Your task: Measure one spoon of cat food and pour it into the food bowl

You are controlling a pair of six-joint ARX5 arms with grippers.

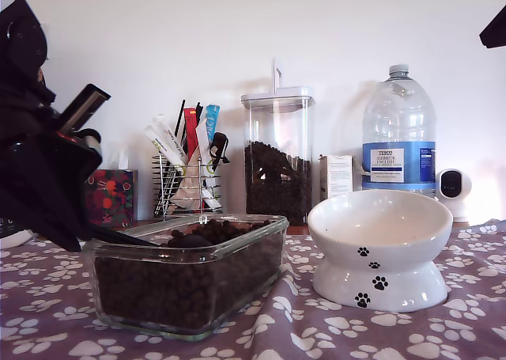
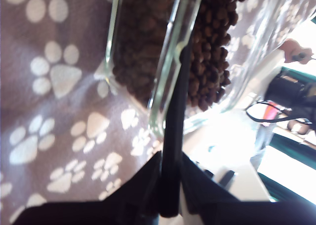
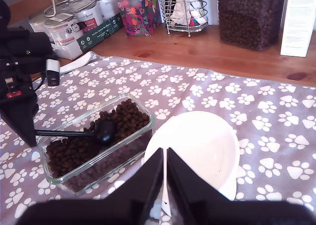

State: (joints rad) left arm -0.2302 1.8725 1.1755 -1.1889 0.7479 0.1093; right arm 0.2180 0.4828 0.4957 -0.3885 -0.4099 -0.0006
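Black plastic makes up the spoon [image 3: 94, 132], a light, stiff tool with a long thin handle and a small deep cup. The cup lies among the cat food [image 3: 98, 136] in the clear glass dish [image 1: 118, 285], which sits on the paw-print cloth [image 1: 443, 328] at the exterior view's left. The first gripper [image 2: 170, 185] is clamped on the far end of the handle, the jaws pressed against its 2 flat sides. Held so far from the cup, the handle is likely to flex a little and may twist between smooth pads, so a level wrist would probably matter once the cup is loaded. The kibble is loose, dry and round; it should roll off a heaped cup at any tilt.

The food bowl [image 1: 379, 245], glossy white ceramic on a flared pedestal, stands just beside the dish toward the exterior view's right and appears empty. It looks heavy and stable, yet brittle, and a knock from the spoon could chip its rim. The second gripper [image 3: 164, 185] hovers above the bowl with its jaws nearly together, holding nothing.
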